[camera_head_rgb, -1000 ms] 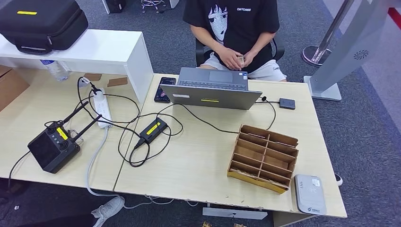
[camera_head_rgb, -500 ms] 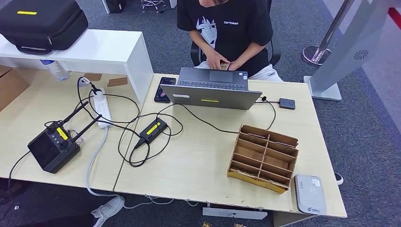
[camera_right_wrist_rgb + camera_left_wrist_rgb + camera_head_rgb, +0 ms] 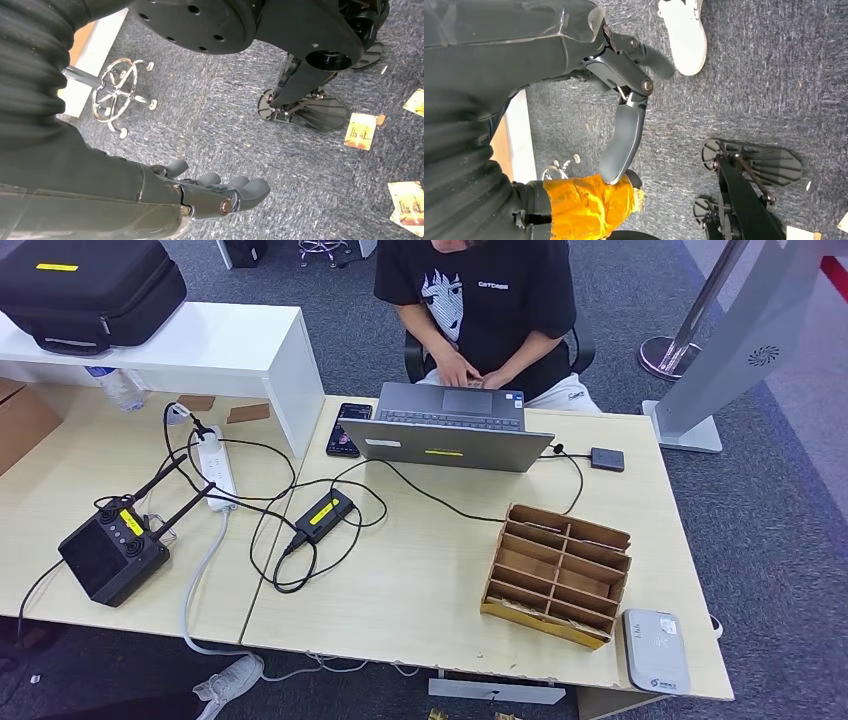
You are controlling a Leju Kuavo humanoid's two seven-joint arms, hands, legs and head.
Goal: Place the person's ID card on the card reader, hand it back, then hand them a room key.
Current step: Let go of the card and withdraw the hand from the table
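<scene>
A person in a black T-shirt [image 3: 480,300] sits behind the open laptop [image 3: 447,427], both hands [image 3: 465,373] low and together at its far edge. What they hold is too small to tell. The pale grey card reader [image 3: 655,650] lies at the table's near right corner. Beside it stands a brown cardboard sorter [image 3: 557,573] with several slots. My left hand [image 3: 626,110] hangs over the carpet, fingers apart and holding nothing. My right hand [image 3: 215,192] also hangs above the floor, fingers stretched out and bare.
A phone [image 3: 345,428] lies left of the laptop and a small black box [image 3: 607,459] on a cable to its right. Cables, a power strip [image 3: 216,468] and a black unit [image 3: 110,552] cover the left table. Loose cards [image 3: 361,131] lie on the carpet.
The person has leaned forward and lowered both hands from their lap toward the laptop's far edge. My hands have not come up to the table.
</scene>
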